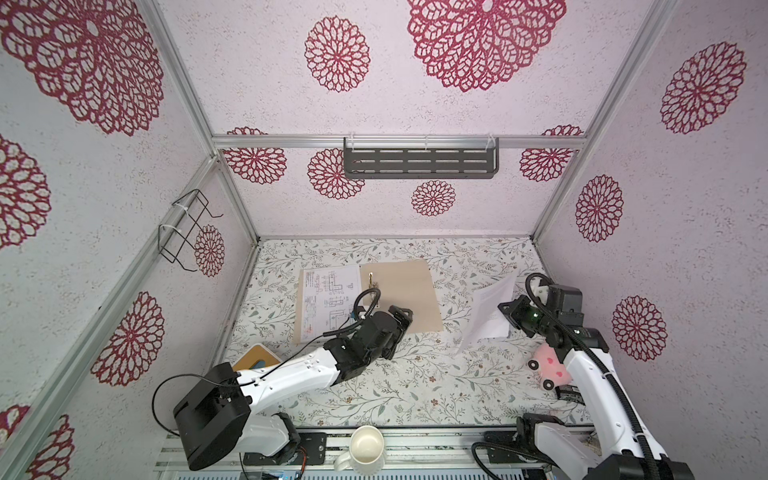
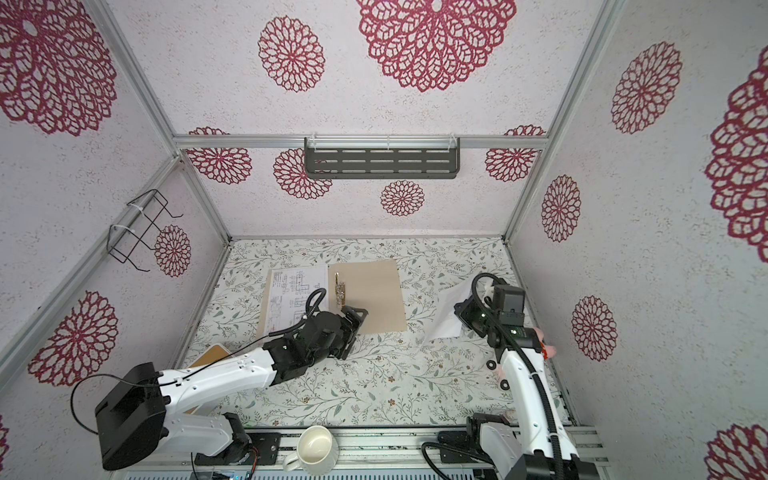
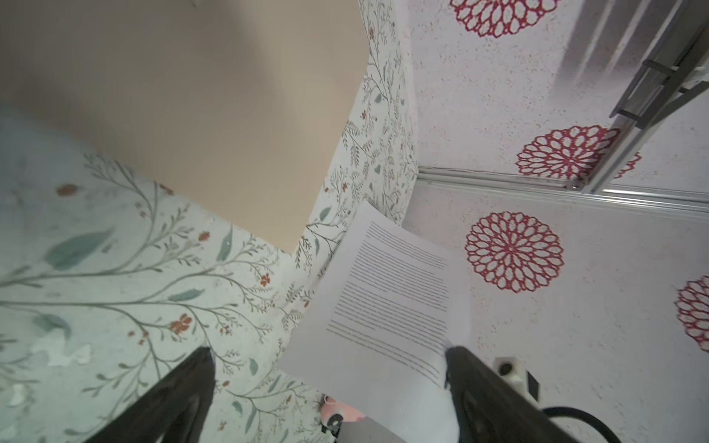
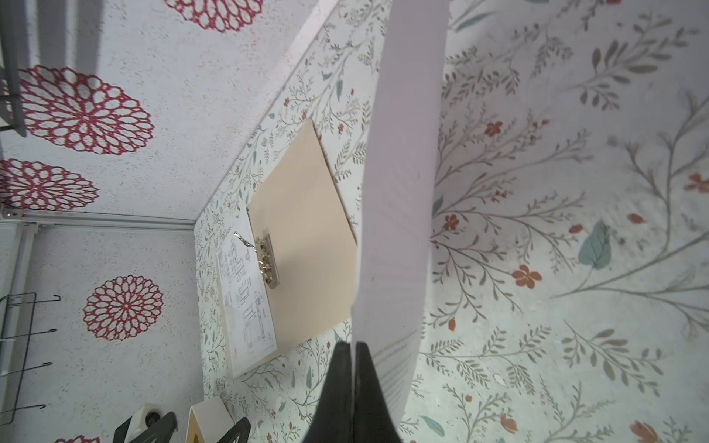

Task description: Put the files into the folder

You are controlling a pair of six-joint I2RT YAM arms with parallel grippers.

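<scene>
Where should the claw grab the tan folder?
Probably the right edge of the folder, coming in low from the right: it lies flat and open, that flap is bare, while the drawing sheet covers the left flap and the metal clip sits at the fold.

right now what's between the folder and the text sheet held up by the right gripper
Only bare floral tabletop separates the folder from the text sheet, in both top views.

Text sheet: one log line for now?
folder open | drawing sheet lying on it | right tool shut on text sheet | left tool open, empty
</scene>
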